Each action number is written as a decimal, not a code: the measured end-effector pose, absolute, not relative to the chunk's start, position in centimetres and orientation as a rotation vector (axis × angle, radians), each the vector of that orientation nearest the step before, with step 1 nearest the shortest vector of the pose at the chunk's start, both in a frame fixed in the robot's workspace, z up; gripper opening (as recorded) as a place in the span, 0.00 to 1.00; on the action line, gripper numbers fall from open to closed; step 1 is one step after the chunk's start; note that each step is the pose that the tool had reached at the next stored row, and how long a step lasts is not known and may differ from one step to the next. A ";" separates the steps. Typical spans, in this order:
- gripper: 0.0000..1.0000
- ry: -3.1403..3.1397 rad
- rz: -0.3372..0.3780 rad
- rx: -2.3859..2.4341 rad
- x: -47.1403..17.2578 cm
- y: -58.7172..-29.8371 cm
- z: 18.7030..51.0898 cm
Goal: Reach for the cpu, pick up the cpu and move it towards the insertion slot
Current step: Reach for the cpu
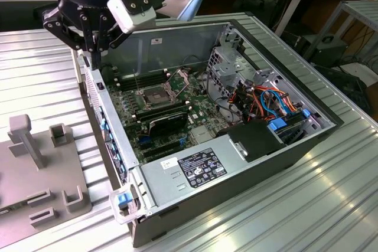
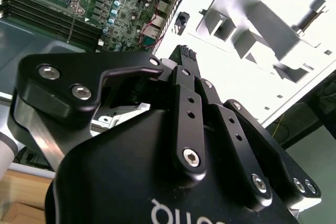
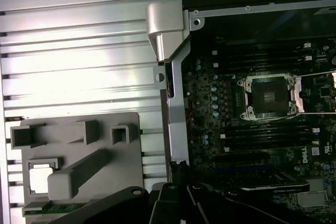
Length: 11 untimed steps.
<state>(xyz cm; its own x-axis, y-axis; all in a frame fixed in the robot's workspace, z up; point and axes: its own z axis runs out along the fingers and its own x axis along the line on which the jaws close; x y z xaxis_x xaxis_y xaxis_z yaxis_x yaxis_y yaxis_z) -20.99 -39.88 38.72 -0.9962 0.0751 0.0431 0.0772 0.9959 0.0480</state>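
The cpu (image 3: 41, 179) is a pale, shiny square lying flat in a pocket of the grey fixture (image 3: 105, 145) on the table beside the computer case. The insertion slot (image 1: 155, 95) is a dark square socket in a silver frame on the green motherboard, seen again in the first wrist view (image 3: 270, 96). My gripper (image 1: 94, 58) hangs above the case's side wall, at the exterior view's left, between fixture and socket. Its black fingers (image 2: 187, 55) are together and hold nothing. The gripper's body (image 3: 177, 182) fills one edge of the first wrist view.
The open computer case (image 1: 277, 146) holds drive cages, coloured cables and a black cover on the exterior view's right. Upright posts and blocks rise from the grey fixture (image 1: 35, 163). The ribbed metal table (image 1: 331, 205) surrounds everything.
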 end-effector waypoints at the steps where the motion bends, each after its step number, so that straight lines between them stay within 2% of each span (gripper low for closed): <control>1: 0.11 -3.097 -0.077 -0.118 -21.1 -39.9 38.7; 11: 0.11 -3.093 -0.077 -0.118 -21.7 -39.9 38.7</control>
<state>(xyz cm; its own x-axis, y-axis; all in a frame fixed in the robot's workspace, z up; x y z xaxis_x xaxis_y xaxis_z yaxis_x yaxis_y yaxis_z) -21.68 -39.88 38.68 -0.9960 0.0752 0.0476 0.0775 0.9958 0.0478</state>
